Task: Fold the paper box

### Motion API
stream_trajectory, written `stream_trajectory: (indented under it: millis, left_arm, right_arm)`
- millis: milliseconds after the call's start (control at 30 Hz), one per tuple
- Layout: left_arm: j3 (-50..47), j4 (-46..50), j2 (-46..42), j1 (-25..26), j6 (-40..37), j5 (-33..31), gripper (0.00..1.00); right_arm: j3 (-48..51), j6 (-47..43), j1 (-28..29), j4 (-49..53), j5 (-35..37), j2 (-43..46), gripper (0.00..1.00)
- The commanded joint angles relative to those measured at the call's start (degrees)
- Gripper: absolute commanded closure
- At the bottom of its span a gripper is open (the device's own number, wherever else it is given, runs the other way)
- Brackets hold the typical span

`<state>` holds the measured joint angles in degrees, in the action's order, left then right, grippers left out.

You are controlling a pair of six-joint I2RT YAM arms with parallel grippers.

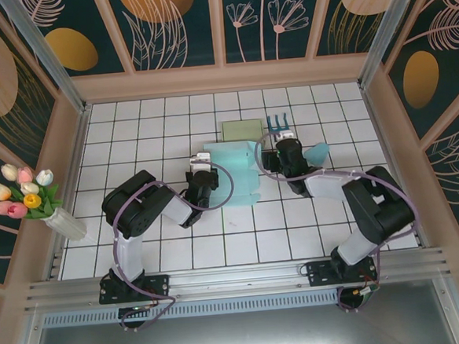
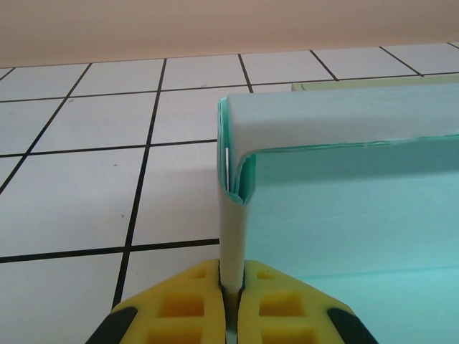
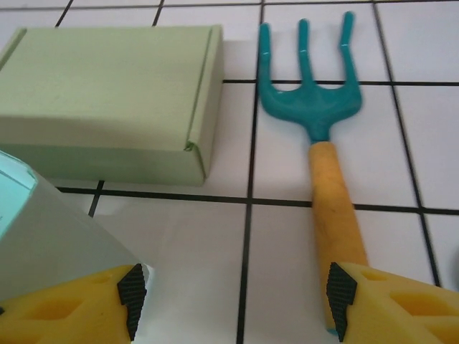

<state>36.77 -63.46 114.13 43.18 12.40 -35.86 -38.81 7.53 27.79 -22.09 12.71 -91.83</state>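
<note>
Teal paper box [image 1: 244,183] lies between the two grippers, half folded. Left gripper [image 2: 233,290] is pinched tight on the paper box's upright left wall. Right gripper [image 3: 233,290] is at its right side, jaws apart, gripping nothing. One finger might be brushing a flap, hard to tell. Green box [image 3: 107,93] and garden fork [image 3: 312,107] lie just behind the paper box.

bright even overhead light, soft shadows, sharp focus

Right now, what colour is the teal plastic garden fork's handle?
Orange handle, best in right wrist view.
</note>
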Motion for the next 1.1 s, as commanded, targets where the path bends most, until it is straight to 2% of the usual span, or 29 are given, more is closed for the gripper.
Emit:
stream_trajectory:
  millis: [0, 300, 400, 467, 500, 567, 1067]
  left_arm:
    - [-0.29, 2.66, 1.50, 0.15, -1.06, 1.40, 0.92]
    - [-0.40, 2.51, 1.54, 0.15, -1.32, 1.62, 0.92]
    - [-0.40, 2.51, 1.46, 0.15, -1.40, 1.75, 0.92]
    - [-0.43, 2.47, 1.52, 0.15, -1.41, 1.74, 0.92]
    - [-0.46, 2.49, 1.52, 0.15, -1.42, 1.70, 0.92]
    - [-0.48, 2.43, 1.45, 0.15, -1.42, 1.75, 0.92]
    - [-1.00, 1.78, 1.36, 0.13, -1.68, 2.15, 0.92]
  right_arm:
    - [-2.82, -6.16, -0.35, -0.89, -5.63, -2.96, 0.29]
    - [-2.88, -10.63, -0.15, -4.67, -11.58, -5.12, 0.33]
    - [-1.67, -12.19, 0.16, -6.95, -16.27, -4.50, 0.36]
    - [-1.28, -13.02, 0.35, -7.68, -18.39, -4.07, 0.40]
    - [-1.30, -13.55, 0.46, -7.75, -19.75, -4.00, 0.46]
    - [-1.53, -14.15, 0.49, -7.36, -21.07, -3.97, 0.48]
    - [-4.58, -16.24, 1.47, -7.49, -19.44, -7.73, 0.53]
